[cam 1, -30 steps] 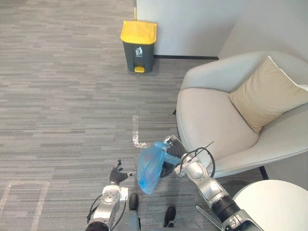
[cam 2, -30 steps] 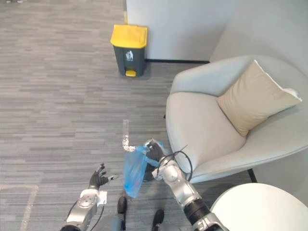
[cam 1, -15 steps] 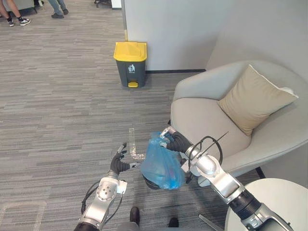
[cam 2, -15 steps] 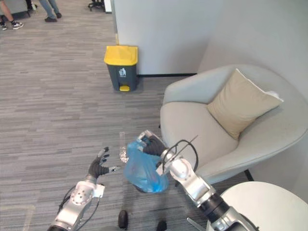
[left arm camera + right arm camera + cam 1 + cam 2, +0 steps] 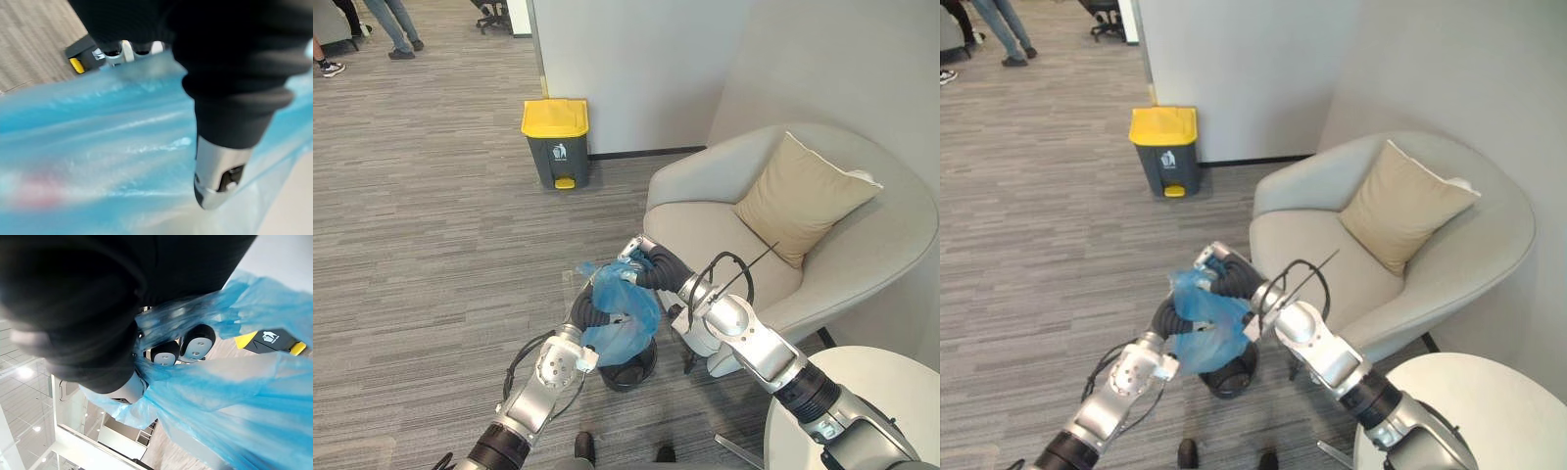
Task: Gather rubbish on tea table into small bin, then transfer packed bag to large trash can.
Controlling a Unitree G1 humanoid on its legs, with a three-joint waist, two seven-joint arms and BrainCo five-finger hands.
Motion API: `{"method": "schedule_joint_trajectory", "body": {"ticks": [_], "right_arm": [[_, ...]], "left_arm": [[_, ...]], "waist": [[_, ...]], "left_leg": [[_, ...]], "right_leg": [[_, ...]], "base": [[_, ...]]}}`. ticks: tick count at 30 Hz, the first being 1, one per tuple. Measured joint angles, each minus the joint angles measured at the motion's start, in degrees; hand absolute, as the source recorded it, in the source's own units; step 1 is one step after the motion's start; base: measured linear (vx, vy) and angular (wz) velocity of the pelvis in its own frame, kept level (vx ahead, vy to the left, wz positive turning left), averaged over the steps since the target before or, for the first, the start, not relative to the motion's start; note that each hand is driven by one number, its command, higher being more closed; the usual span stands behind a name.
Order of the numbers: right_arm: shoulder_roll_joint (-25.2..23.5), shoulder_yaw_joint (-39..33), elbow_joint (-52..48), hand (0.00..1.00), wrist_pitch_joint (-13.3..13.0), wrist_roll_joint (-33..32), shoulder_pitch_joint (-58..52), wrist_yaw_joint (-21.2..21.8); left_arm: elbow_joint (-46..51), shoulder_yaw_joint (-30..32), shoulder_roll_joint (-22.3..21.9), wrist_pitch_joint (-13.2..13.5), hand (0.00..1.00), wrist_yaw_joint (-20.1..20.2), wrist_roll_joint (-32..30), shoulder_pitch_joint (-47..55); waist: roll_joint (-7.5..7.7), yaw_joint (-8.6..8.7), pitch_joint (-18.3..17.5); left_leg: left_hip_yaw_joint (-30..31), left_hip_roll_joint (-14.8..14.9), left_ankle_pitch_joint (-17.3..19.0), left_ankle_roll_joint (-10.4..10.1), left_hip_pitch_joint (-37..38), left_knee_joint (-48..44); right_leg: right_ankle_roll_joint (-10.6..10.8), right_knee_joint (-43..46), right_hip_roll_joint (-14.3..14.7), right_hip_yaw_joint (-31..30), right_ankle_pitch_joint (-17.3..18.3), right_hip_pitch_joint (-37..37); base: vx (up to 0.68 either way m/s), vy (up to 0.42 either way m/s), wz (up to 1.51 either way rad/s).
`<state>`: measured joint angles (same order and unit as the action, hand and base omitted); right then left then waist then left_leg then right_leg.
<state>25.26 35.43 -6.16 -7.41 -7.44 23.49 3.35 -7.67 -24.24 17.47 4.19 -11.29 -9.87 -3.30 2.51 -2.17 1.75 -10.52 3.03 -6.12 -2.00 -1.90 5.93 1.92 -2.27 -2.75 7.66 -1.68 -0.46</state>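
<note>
Centrally, our right hand [image 5: 644,262] was closed round the gathered neck of a thin blue plastic rubbish bag [image 5: 626,313], holding it over the small round black bin [image 5: 631,370] on the carpet [image 5: 431,245], likely ready for carrying. Our left hand [image 5: 590,309] lay against the bag's left side, probably steadying it; we could not tell whether it gripped. The large grey trash can with a yellow lid [image 5: 555,142] stood far off by the wall [image 5: 626,69], left of a pale grey armchair [image 5: 724,230].

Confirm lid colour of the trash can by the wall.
Yellow lid on the dark grey trash can; clearest in the left eye view.
</note>
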Motion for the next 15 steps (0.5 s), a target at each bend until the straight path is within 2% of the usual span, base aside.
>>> {"method": "schedule_joint_trajectory", "body": {"ticks": [6, 15], "right_arm": [[-3.8, 1.4, 0.0, 1.00, 0.0, -2.6, 1.2, 0.0], [-8.7, 4.3, 0.1, 1.00, 0.9, -8.4, 3.9, 0.4]], "left_arm": [[-2.4, 0.0, -1.4, -0.2, 0.00, -2.2, -2.7, -0.6], [-7.4, 0.1, -5.2, -1.2, 0.00, -2.6, -3.9, -0.6]], "waist": [[0.11, 0.09, -0.6], [0.20, 0.07, -0.7]], "left_leg": [[0.0, 0.0, 0.0, 0.0, 0.1, 0.0], [0.0, 0.0, 0.0, 0.0, 0.1, 0.0]], "right_leg": [[0.0, 0.0, 0.0, -0.1, -0.1, -0.2], [0.0, 0.0, 0.0, -0.2, -0.1, -0.2]], "base": [[0.00, 0.002, -0.01], [0.00, 0.000, 0.00]]}}
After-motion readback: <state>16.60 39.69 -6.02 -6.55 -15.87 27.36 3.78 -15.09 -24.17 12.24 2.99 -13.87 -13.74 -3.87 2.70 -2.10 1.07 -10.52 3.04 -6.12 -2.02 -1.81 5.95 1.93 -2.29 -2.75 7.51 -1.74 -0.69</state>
